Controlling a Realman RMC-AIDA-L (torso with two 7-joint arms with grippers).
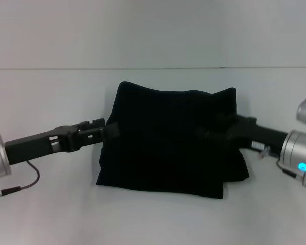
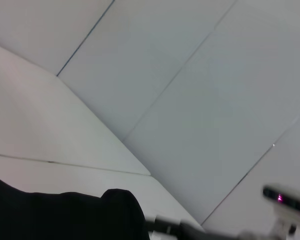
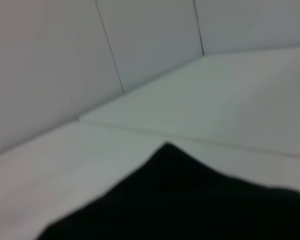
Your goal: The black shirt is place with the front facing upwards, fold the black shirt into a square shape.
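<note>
The black shirt (image 1: 168,143) lies folded in the middle of the white table, with no lettering showing. Its far part lies on the table, with two corners at the top. My left gripper (image 1: 111,130) comes in from the left and is open at the shirt's left edge. My right gripper (image 1: 214,133) comes in from the right and is opening at the shirt's right side, where its fingers merge with the dark cloth. The near edge of the shirt rests on the table. The shirt also shows in the left wrist view (image 2: 65,217) and as a corner in the right wrist view (image 3: 190,200).
The white table (image 1: 51,204) runs back to a pale wall (image 1: 153,30), and its far edge shows as a thin line. A thin cable (image 1: 33,178) hangs under my left arm. The other arm's wrist (image 2: 285,200) shows far off in the left wrist view.
</note>
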